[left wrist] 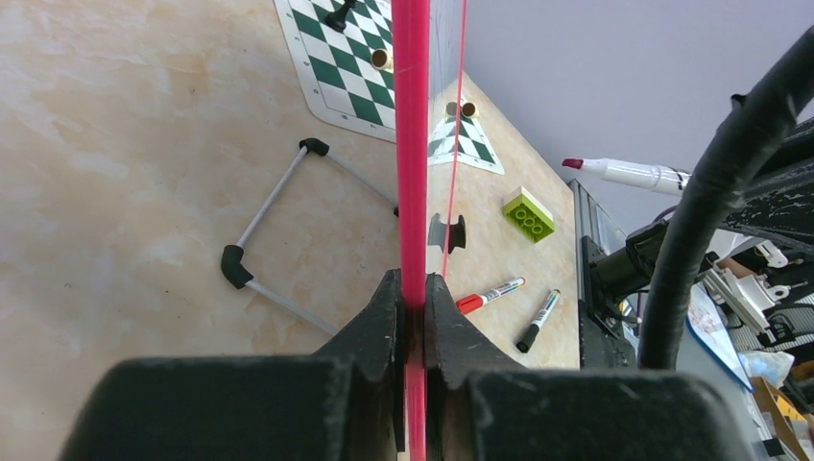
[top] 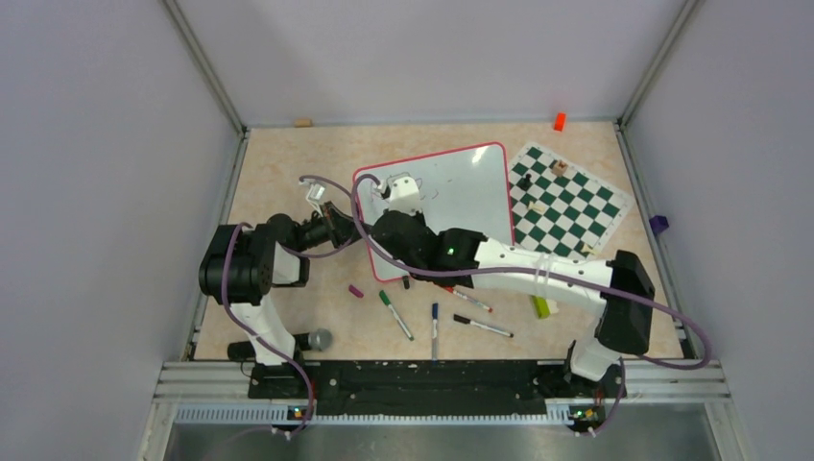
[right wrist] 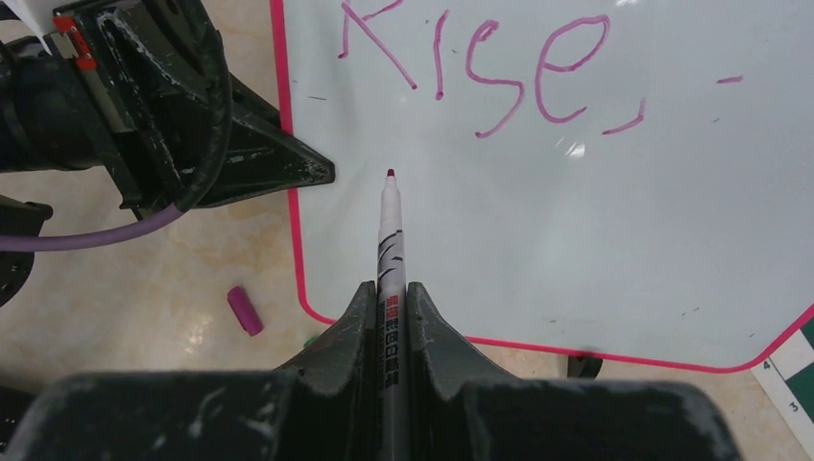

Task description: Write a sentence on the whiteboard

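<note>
The whiteboard (top: 461,192) lies mid-table, with a red-pink rim. My left gripper (top: 347,223) is shut on its left rim, which shows edge-on between the jaws in the left wrist view (left wrist: 414,298). My right gripper (right wrist: 389,298) is shut on a white marker (right wrist: 391,230). The marker's purple-red tip points at the board (right wrist: 595,240) just below the first line and near the left rim; I cannot tell if it touches. Of the sentence (right wrist: 480,67), only purple "Rise," shows, at the top. In the top view the right gripper (top: 398,192) is over the board's upper left.
A green-and-white chess mat (top: 566,197) with small pieces lies right of the board. Several pens (top: 395,314) lie below the board, with a purple cap (top: 355,290) and a lime brick (top: 541,306). A wire stand (left wrist: 269,221) lies behind the board.
</note>
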